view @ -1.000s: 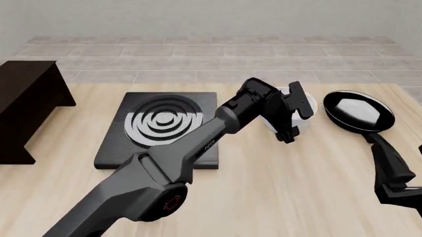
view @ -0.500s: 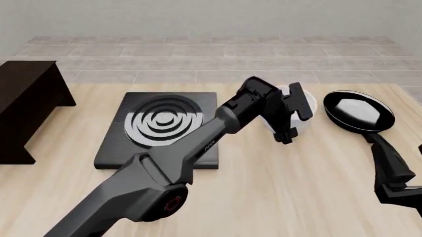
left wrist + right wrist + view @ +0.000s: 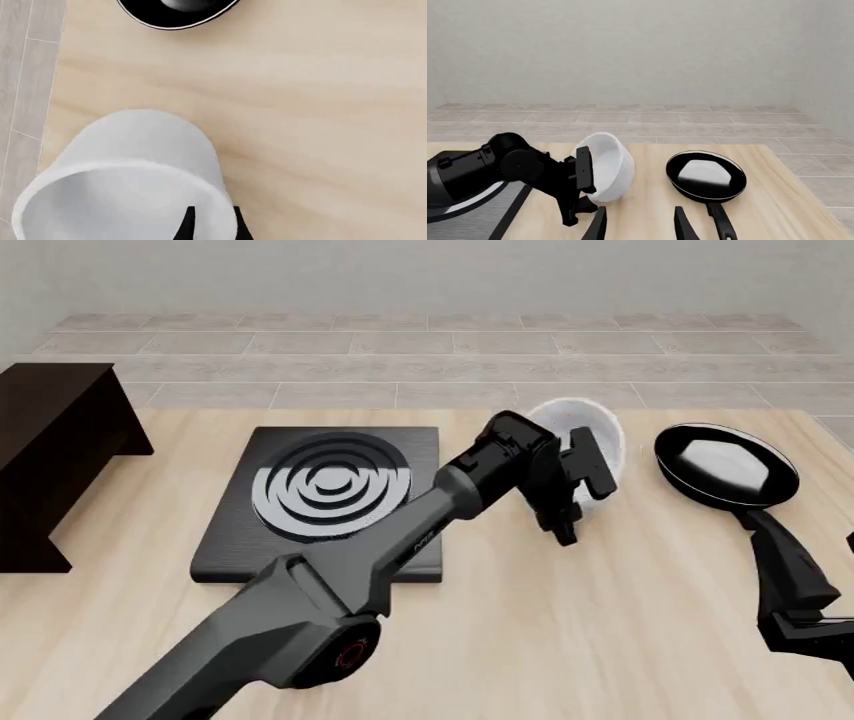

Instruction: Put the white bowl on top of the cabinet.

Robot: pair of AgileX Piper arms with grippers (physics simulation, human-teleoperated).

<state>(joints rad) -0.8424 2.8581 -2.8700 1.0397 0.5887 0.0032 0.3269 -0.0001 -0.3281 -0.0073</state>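
We hold the white bowl [image 3: 583, 435] in the left pincer [image 3: 577, 480], its fingers clamped across the bowl's wall, one inside and one outside as the left wrist view shows. The bowl is off the table [image 3: 561, 640] and tipped, its mouth turned toward the camera side, hanging between the stove plate [image 3: 327, 495] and the frying pan [image 3: 727, 465]. The cabinet [image 3: 54, 440] lies far to our left, across the stove plate, at the table's left edge, so the carry runs leftward along the table's width. The left arm is the nearer one to that target. The right pincer [image 3: 640, 227] hangs well apart near the pan's handle, its fingers spread and gripping nothing. We judge the path over the stove plate open, since the plate is flat, but the bowl must rise above the cabinet's flat top and be levelled before release. The pan stands close on the right, so we should swing away from it.
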